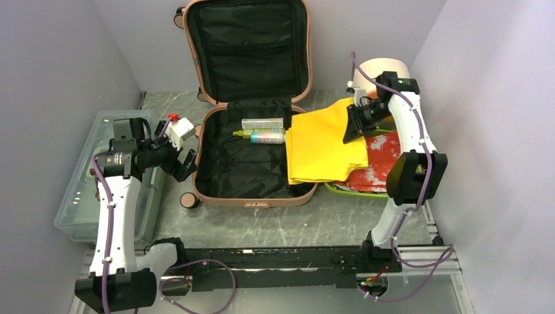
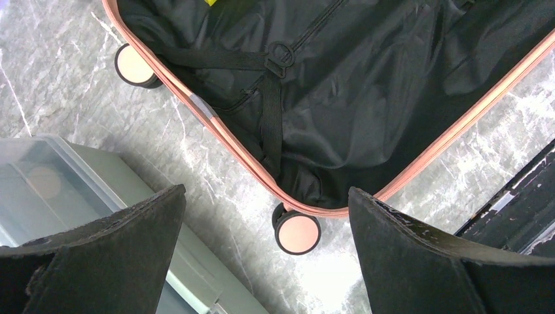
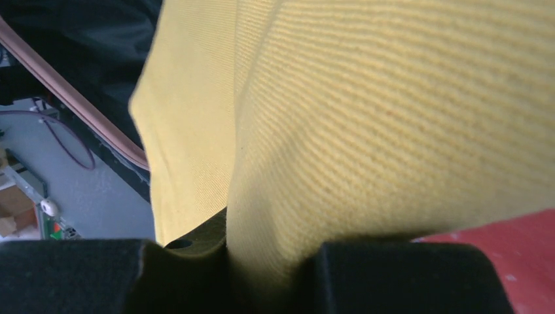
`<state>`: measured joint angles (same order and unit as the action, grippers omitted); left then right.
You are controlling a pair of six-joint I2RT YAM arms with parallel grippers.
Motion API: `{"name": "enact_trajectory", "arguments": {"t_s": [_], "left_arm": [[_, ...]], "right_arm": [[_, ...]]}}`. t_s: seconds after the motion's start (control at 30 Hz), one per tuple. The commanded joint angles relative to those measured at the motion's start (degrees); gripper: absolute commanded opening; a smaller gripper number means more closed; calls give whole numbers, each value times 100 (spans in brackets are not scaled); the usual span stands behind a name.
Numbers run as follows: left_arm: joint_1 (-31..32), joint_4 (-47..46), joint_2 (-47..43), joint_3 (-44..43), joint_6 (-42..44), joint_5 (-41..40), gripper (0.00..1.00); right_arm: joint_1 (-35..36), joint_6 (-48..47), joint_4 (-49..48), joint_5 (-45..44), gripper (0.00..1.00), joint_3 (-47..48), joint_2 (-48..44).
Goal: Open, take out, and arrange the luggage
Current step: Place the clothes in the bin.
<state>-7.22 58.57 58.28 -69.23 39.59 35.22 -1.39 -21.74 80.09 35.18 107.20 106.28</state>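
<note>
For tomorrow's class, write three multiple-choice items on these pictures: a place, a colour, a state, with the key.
1. Where is the clear plastic bin? A) left of the luggage B) right of it C) inside it
2. The cloth in the right pincer is: A) blue B) yellow C) white
3. The left pincer is: A) shut on a spoon B) shut on the cloth C) open, empty
1 A: top view shows it left of the luggage. 2 B: yellow fills the right wrist view. 3 C: its fingers stand wide apart, nothing between.
</note>
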Motion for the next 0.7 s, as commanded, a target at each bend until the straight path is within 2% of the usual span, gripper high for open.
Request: {"name": "enact_trajectory", "arguments": {"t_s": [0.0,0.23,0.67], "left_arm": [[-57,29,-3,-34,-57,297,100],[-118,38,30,-42,-48,423,100],[-217,31,111,-22,-24,573,100]], "right_arm": [[-625,-1008,516,-597,0,353,-191],[-1366,-1785,544,-929,0,444,108],[-2223,-2385,545,-1245,0,523,618]]}}
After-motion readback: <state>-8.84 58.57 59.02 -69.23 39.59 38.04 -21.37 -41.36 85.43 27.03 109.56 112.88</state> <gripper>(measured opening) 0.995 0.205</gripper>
